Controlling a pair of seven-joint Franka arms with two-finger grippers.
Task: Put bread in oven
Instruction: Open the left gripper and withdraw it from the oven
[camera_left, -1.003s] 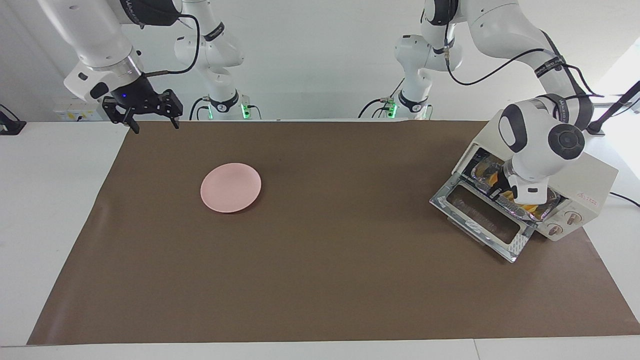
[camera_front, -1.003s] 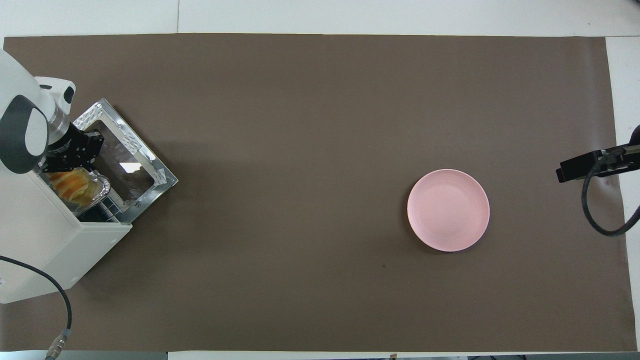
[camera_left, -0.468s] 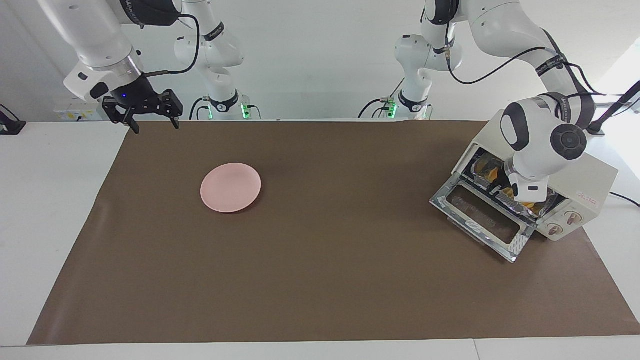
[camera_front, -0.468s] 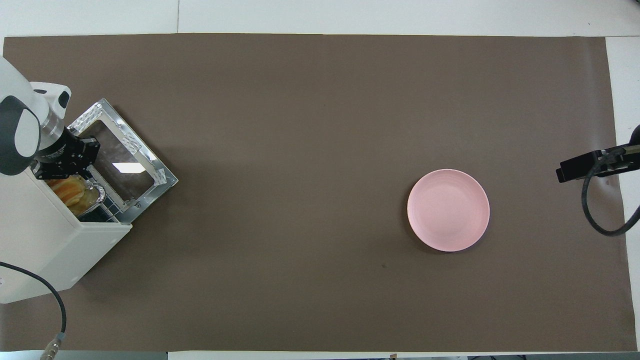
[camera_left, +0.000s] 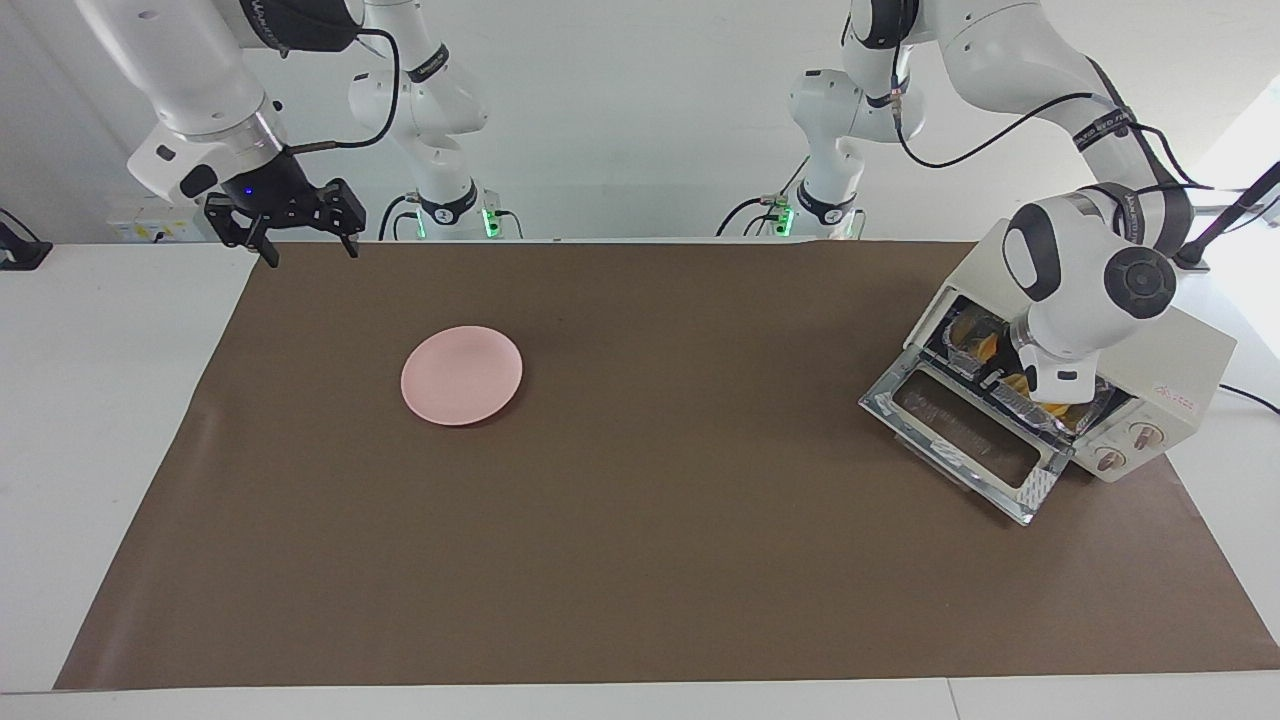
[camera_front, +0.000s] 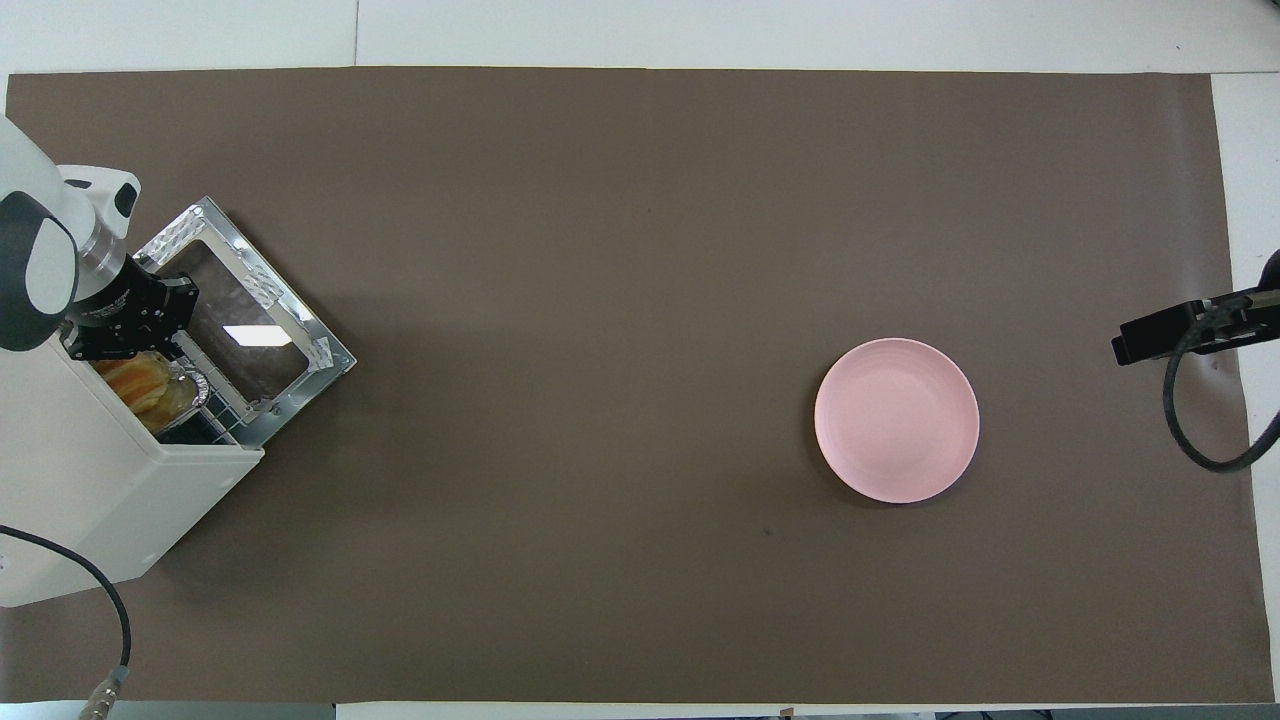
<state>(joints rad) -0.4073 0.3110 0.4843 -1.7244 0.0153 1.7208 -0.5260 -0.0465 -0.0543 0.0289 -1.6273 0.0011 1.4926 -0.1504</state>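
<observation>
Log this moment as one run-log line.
left claw: at open toaster oven mouth, over bread in foil tray | right claw: waiting, open | pink plate: bare

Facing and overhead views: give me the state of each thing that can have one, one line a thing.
Cream-white toaster oven: door dropped fully open.
Yellow-orange bread loaf: in the oven, in the crinkled silver foil tray.
Round pink plate: empty, flat on the brown mat.
Left hand: at the oven's mouth, over the tray.
Right hand: open, empty, waiting over the mat's edge at its own arm's end.
</observation>
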